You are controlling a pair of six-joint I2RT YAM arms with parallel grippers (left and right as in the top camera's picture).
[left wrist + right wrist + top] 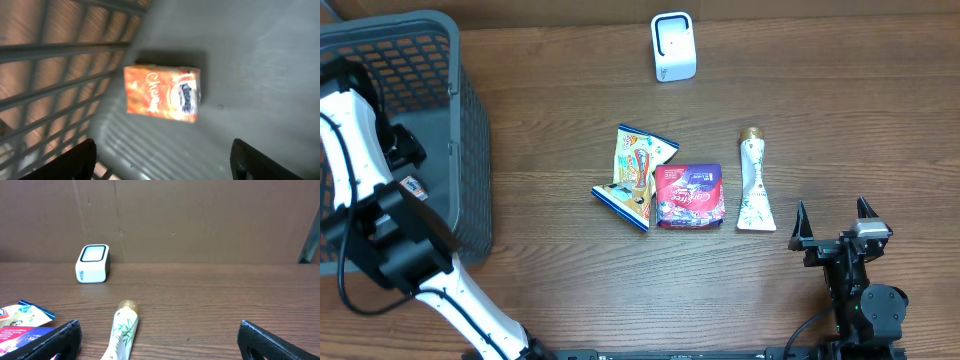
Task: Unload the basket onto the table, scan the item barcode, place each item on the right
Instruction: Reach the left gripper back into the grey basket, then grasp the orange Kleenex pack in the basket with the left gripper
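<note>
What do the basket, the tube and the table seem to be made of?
Basket: matte grey plastic, judging by its moulded lattice walls. Tube: probably soft plastic, glossy white with a leaf print and gold cap. Table: wood or wood-look laminate; brown grain lines show.

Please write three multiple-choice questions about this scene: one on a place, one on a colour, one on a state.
1. Where is the orange box? A in the grey basket; B beside the tube; C in the right gripper.
2. What colour is the tube's cap? A red; B gold; C black.
3. How is the right gripper? A shut on the tube; B shut, empty; C open, empty.
Key: A, it lies on the basket floor; B, the cap shines gold; C, its fingers stand apart, nothing between.
</note>
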